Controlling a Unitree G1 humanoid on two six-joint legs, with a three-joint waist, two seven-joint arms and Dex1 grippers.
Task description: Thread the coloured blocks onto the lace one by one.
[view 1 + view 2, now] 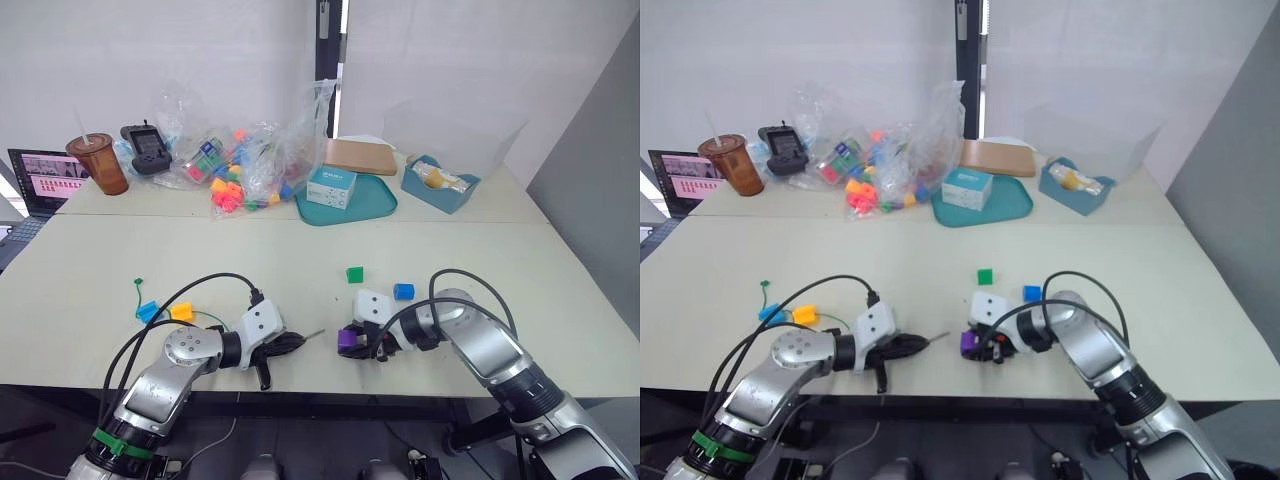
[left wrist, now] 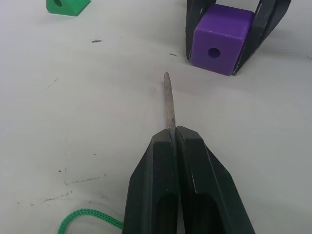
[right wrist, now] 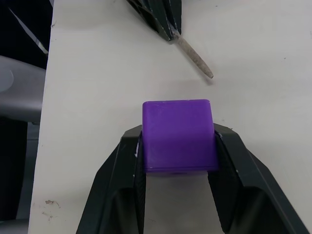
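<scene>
Right tool (image 3: 178,146) clamped on the purple block (image 3: 178,134), one finger on each side, block resting on the worktop (image 1: 300,260) near the front edge with its bored hole facing the left tool. Left tool (image 2: 176,146) closed tight on the lace (image 2: 90,217) just behind the stiff dark tip (image 2: 168,100); tip projecting forward, aimed toward the purple block at roughly 1 o'clock in the left wrist view, close to the hole but apart from it. Green cord trailing back behind the left tool. Green block (image 1: 354,274) loose at 12 o'clock from the purple block; dark blue block (image 1: 403,291) near it at 2 o'clock. Light blue block (image 1: 148,311) and orange-yellow block (image 1: 181,311) side by side with a small gap, at 10 o'clock from the left tool. Toy jumble (image 1: 235,165), teal tray (image 1: 380,205) and brown cup (image 1: 98,163) along the far side of the worktop.
</scene>
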